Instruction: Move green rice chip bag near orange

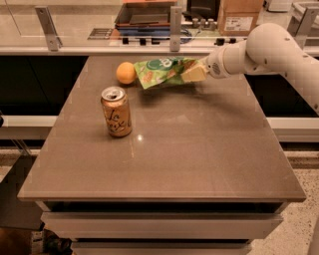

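The green rice chip bag (160, 70) is a crinkled bright green pouch held a little above the far part of the table, its left end close to the orange (126, 72). The orange is small and round and rests on the table at the far left. My gripper (193, 73) comes in from the right on a white arm and is shut on the bag's right end.
A tan-orange soda can (116, 111) stands upright on the brown table (199, 149), nearer and left of centre. Behind the table runs a counter with a rail, metal posts, a tray and a cardboard box (239, 15).
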Action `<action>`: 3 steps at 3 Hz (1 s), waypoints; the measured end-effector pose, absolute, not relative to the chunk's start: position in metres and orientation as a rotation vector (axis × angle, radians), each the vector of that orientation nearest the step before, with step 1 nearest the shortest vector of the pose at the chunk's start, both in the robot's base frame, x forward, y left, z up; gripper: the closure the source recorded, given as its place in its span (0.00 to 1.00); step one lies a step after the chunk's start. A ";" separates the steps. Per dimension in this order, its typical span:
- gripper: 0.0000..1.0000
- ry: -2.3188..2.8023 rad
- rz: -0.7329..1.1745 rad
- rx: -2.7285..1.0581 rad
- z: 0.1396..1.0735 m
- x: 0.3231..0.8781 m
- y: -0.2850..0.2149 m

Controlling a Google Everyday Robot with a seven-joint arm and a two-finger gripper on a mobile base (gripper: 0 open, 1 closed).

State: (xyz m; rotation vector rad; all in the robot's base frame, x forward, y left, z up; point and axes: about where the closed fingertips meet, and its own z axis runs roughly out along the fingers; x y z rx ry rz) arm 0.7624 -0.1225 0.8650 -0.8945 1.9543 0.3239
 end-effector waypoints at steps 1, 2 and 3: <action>1.00 1.933 0.391 -0.913 0.864 0.763 -0.103; 1.00 1.921 0.472 -0.934 0.861 0.761 -0.084; 0.82 1.922 0.474 -0.936 0.859 0.761 -0.082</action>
